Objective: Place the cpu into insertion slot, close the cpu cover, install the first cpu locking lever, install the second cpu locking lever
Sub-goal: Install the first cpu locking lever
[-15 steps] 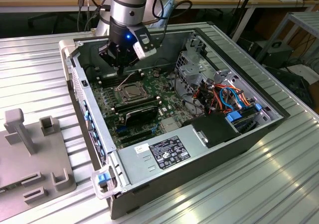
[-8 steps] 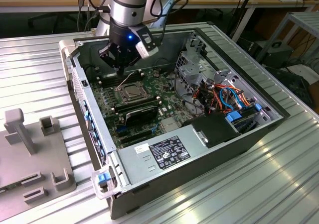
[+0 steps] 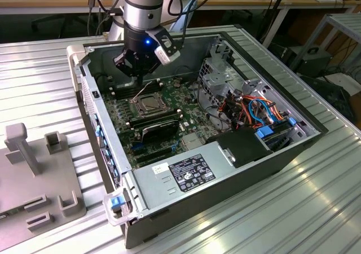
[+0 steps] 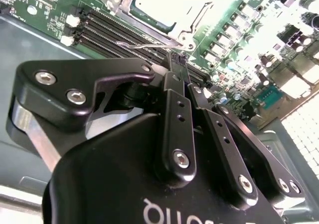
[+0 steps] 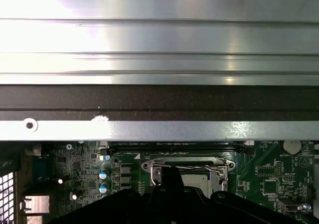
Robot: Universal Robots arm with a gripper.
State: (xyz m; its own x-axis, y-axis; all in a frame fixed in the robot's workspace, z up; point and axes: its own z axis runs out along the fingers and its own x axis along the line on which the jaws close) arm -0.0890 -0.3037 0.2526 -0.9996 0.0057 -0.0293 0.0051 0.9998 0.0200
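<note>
The insertion slot (image 3: pixel 135 104) sits on the green motherboard inside the open computer case. The dull silver cpu (image 3: pixel 148 103) lies in it, and the cpu cover (image 3: pixel 158 108) looks folded down flat around it. A thin wire locking lever (image 3: pixel 149 88) stands raised at the slot's far side. My gripper (image 3: pixel 135 74) hangs just behind the slot, above the board. In the second wrist view its fingers are shut, and the gripper (image 4: pixel 178 58) tip is close to the lever (image 4: pixel 139 45). Whether they touch is unclear. The first wrist view has the slot (image 5: pixel 187 165) just beyond the gripper (image 5: pixel 172 170).
Long black memory slots (image 4: pixel 114 32) run beside the socket. A black card (image 3: pixel 161 127) lies in front of it, with the power supply (image 3: pixel 192 172) nearer still. On the exterior view's right are a drive cage (image 3: pixel 217 73) and coloured cables (image 3: pixel 254 110). A grey fixture (image 3: pixel 34 169) stands outside the case.
</note>
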